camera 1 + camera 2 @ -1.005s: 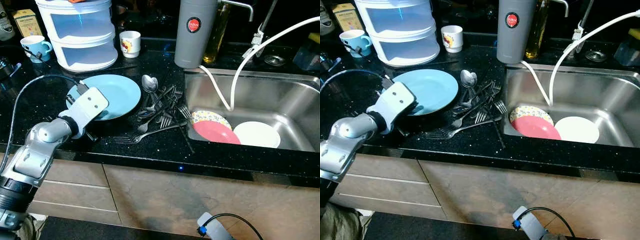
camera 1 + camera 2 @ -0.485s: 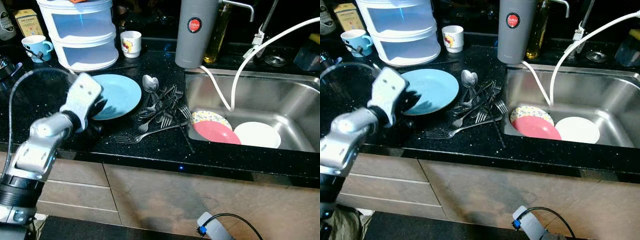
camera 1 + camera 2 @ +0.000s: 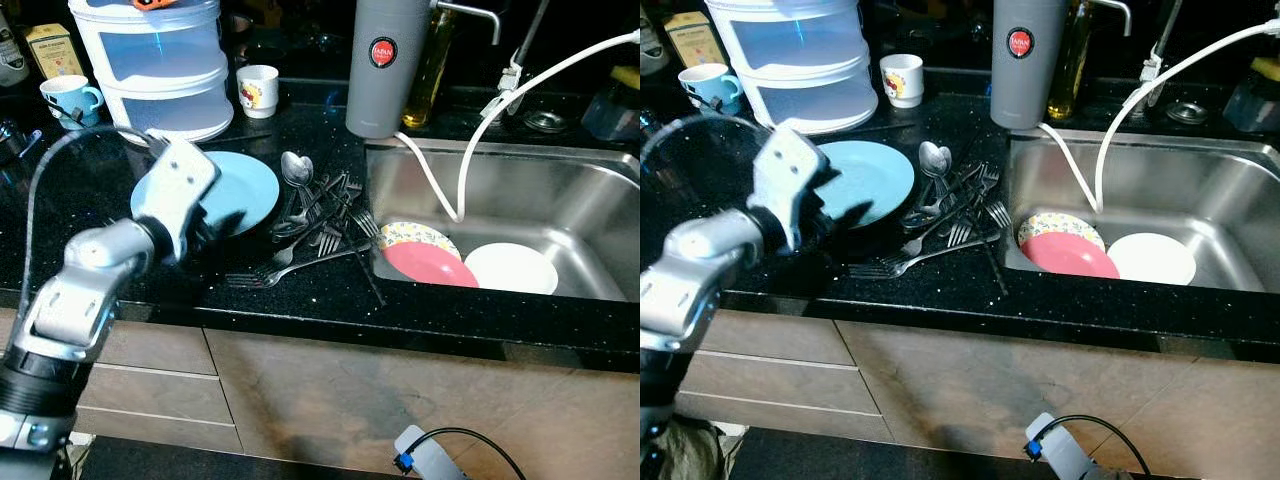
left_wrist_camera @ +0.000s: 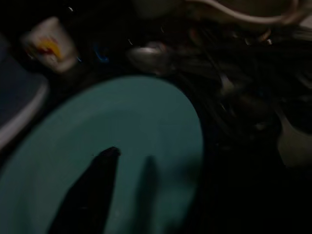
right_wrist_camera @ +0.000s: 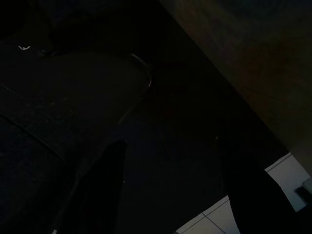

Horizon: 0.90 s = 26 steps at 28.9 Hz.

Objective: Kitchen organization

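Left eye view shows the left gripper (image 3: 215, 215) hanging over the blue plate (image 3: 245, 185), which lies on the black counter (image 3: 300, 290) near its front edge, beside a heap of forks and spoons (image 3: 320, 215). Whether its fingers are apart or together cannot be told. Pink (image 3: 430, 265) and white (image 3: 510, 268) plates lie in the sink (image 3: 590, 190).

Four plates (one blue plate (image 3: 238, 187) on the counter, three plates (image 3: 467, 263) in the sink), two mugs (image 3: 259, 89), one heap of cutlery (image 3: 318, 215).
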{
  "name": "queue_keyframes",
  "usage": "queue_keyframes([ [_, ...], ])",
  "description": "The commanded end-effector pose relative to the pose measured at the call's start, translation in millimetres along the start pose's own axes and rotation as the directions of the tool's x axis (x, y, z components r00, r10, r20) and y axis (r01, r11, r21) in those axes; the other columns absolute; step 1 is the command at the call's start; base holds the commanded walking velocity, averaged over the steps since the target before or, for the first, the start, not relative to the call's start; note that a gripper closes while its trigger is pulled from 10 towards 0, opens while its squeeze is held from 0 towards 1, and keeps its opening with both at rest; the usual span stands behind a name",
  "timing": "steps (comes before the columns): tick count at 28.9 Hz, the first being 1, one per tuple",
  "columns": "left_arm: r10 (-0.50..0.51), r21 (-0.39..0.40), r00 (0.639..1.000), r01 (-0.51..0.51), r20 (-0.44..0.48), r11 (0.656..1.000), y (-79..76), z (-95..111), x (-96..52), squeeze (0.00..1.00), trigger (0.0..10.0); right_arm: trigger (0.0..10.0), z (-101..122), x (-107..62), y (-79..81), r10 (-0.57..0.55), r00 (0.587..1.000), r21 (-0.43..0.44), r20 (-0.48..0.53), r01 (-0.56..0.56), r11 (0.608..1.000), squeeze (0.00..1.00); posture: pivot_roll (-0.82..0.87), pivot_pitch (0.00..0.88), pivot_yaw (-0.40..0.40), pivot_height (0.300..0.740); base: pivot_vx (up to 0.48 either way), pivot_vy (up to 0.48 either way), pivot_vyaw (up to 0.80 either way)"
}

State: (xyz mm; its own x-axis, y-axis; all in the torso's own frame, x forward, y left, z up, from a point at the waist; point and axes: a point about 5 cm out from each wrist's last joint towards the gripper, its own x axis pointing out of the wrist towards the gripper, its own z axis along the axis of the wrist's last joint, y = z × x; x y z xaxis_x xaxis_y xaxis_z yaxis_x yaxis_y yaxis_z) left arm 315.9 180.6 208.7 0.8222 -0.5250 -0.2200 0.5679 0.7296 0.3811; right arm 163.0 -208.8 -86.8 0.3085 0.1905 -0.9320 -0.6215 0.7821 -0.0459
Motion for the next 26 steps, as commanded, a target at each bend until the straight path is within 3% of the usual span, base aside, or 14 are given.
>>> queue_keyframes([
  [1,-0.023,-0.006,1.000,0.022,-0.018,1.000,-5.6,-4.1,2.6,1.00,10.0,10.0,0.7,0.6,1.2,-0.002,1.000,0.014,0.007,0.002,1.000,0.00,0.04,0.000,-0.006,0.740,0.000,0.000,0.00],
  [7,-0.022,0.020,0.996,0.024,-0.086,1.000,-6.5,-17.3,3.2,1.00,10.0,10.0,0.8,0.7,1.4,-0.002,1.000,0.016,0.008,0.002,1.000,0.00,0.04,0.000,-0.003,0.740,0.000,0.000,0.00],
  [8,-0.025,0.018,0.995,0.027,-0.097,0.999,-7.4,-19.6,3.0,0.00,10.0,10.0,0.7,0.7,1.4,-0.002,1.000,0.016,0.008,0.002,1.000,0.00,0.04,0.000,-0.003,0.740,0.000,0.000,0.00],
  [18,-0.013,-0.060,0.984,0.003,-0.180,0.998,-5.0,-34.1,-0.7,0.00,10.0,10.0,0.5,0.6,1.4,-0.003,1.000,0.013,0.008,0.003,1.000,0.00,0.05,0.000,-0.005,0.740,0.000,0.000,0.00],
  [19,-0.019,-0.089,0.981,0.002,-0.191,0.996,-5.7,-36.4,-1.1,0.00,4.0,10.0,0.5,0.6,1.4,-0.004,1.000,0.013,0.008,0.004,1.000,0.00,0.05,0.000,-0.006,0.740,0.000,0.000,0.00],
  [20,-0.030,-0.117,0.979,0.006,-0.203,0.993,-6.6,-38.0,-1.5,0.00,0.0,10.0,0.7,0.6,1.2,-0.005,1.000,0.013,0.009,0.005,1.000,0.00,0.04,0.000,-0.007,0.740,0.000,0.000,0.00],
  [22,-0.040,-0.161,0.976,0.006,-0.212,0.987,-7.4,-39.1,-2.3,0.00,0.0,10.0,0.8,0.6,1.0,-0.008,1.000,0.013,0.009,0.007,1.000,0.00,0.04,0.000,-0.007,0.740,0.000,0.000,0.00],
  [26,-0.052,-0.177,0.975,0.014,-0.214,0.984,-9.1,-38.8,-2.8,0.00,0.0,10.0,1.0,0.5,0.7,-0.009,1.000,0.011,0.010,0.009,1.000,0.00,0.05,0.000,-0.007,0.740,0.000,0.000,0.00],
])
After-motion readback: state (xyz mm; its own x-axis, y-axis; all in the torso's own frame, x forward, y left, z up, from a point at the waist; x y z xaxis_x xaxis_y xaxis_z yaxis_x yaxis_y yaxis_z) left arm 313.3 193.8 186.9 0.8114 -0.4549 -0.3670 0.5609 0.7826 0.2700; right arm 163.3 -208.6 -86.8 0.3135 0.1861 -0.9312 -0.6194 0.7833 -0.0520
